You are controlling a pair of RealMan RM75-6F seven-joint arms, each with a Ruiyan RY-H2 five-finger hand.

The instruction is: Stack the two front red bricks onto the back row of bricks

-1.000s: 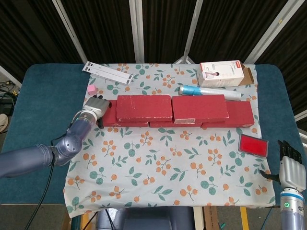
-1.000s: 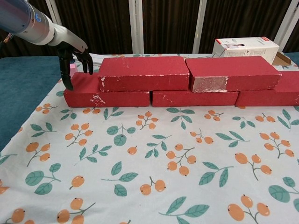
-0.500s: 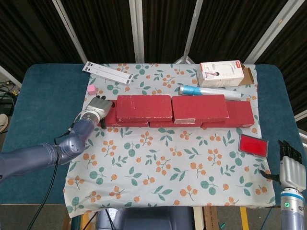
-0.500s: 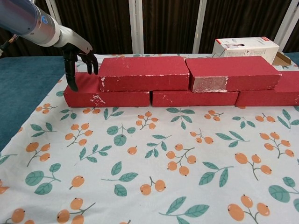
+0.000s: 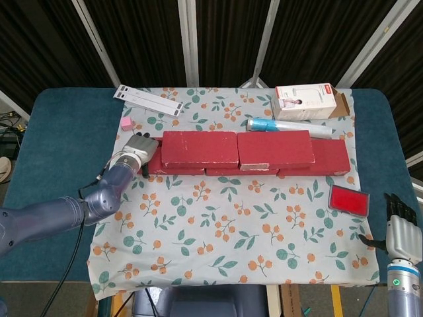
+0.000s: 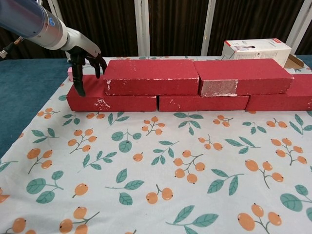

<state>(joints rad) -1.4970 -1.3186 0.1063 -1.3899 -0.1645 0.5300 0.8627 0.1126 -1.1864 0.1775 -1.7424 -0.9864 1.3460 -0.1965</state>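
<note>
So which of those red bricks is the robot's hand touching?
The left red brick of the top row. The left hand pushes its fingers against that brick's left end; the other top brick lies further right, away from it.

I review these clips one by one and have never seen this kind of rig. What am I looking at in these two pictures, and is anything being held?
This is a two-armed robot with finger hands, steered by a person. The head view looks down on the table; the chest view looks across it from low in front. On a flowered cloth lie red bricks: a bottom row with two top bricks already stacked on it. Behind them are a white box, a blue and white tube, a white strip and a small pink block; a flat red case lies to the right. The left hand touches the left end of the bricks, gripping nothing. The right hand waits at the table's near right edge, holding nothing.
</note>
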